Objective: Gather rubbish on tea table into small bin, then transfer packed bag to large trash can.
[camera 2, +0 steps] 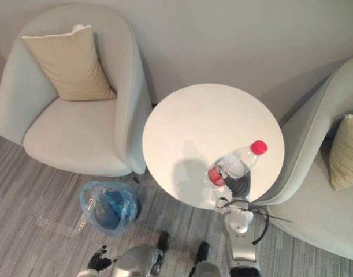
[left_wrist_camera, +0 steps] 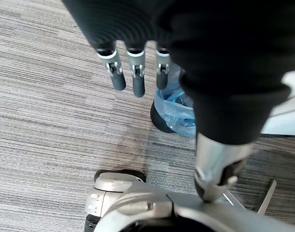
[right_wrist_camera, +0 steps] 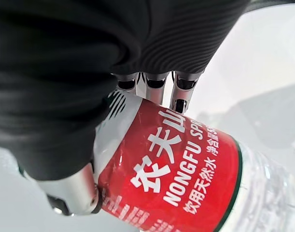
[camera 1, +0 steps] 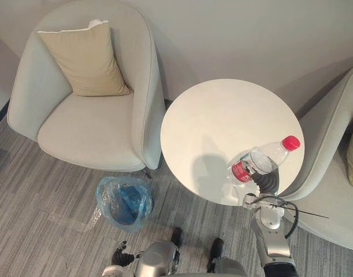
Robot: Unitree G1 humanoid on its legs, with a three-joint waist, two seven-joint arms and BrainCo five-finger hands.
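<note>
A clear plastic bottle (camera 1: 263, 161) with a red cap and a red label is tilted over the near right part of the round white tea table (camera 1: 222, 109), cap pointing far right. My right hand (camera 1: 267, 180) is shut on it from below; in the right wrist view its fingers (right_wrist_camera: 178, 92) and thumb curl round the labelled part of the bottle (right_wrist_camera: 181, 169). On the floor to the table's left stands the small bin (camera 1: 124, 202), lined with a blue bag. My left hand (left_wrist_camera: 133, 77) hangs low near the bin (left_wrist_camera: 174, 113), fingers straight and holding nothing.
A grey armchair (camera 1: 89, 127) with a tan cushion (camera 1: 86, 60) stands at the left, close to the table. Another grey armchair (camera 1: 332, 173) touches the table's right side. Grey striped carpet (camera 1: 43, 196) covers the floor around the bin.
</note>
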